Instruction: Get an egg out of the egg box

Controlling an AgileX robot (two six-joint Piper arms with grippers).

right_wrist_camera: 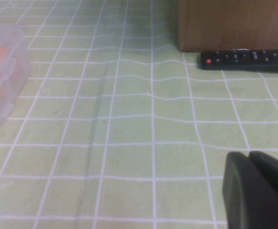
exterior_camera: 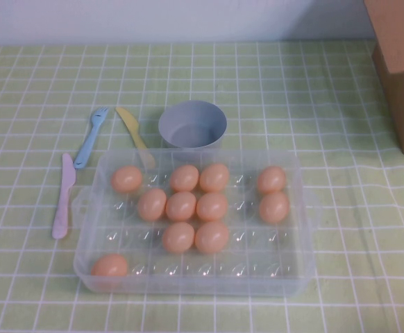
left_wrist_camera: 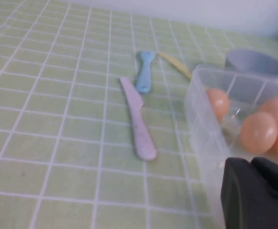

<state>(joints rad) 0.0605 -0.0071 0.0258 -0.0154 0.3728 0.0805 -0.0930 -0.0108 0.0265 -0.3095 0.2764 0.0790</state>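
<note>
1. A green checked tablecloth [exterior_camera: 327, 125] covers the table, and the clear egg box [exterior_camera: 306, 229] sits in the middle of it, nearer the robot's side.
2. Eleven peach eggs lie in the box's cups; one egg [exterior_camera: 110, 265] sits alone in the near left corner, apart from the cluster in the middle.
3. A grey-blue bowl [exterior_camera: 192, 125] stands just beyond the box's far edge.
4. Left of the box lie a pink knife [exterior_camera: 64, 195], a blue fork [exterior_camera: 91, 137] and a yellow knife [exterior_camera: 134, 135] whose handle reaches the box's far edge near the left corner.
5. A brown cardboard box [exterior_camera: 400, 62] stands at the far right, with a black remote [right_wrist_camera: 246, 59] lying just in front of it.
6. The left gripper [left_wrist_camera: 256, 193] hangs low beside the egg box's near left corner, touching nothing; it is shut.
7. The right gripper [right_wrist_camera: 256, 188] hovers over bare cloth well right of the egg box, holding nothing; it is shut too.
</note>
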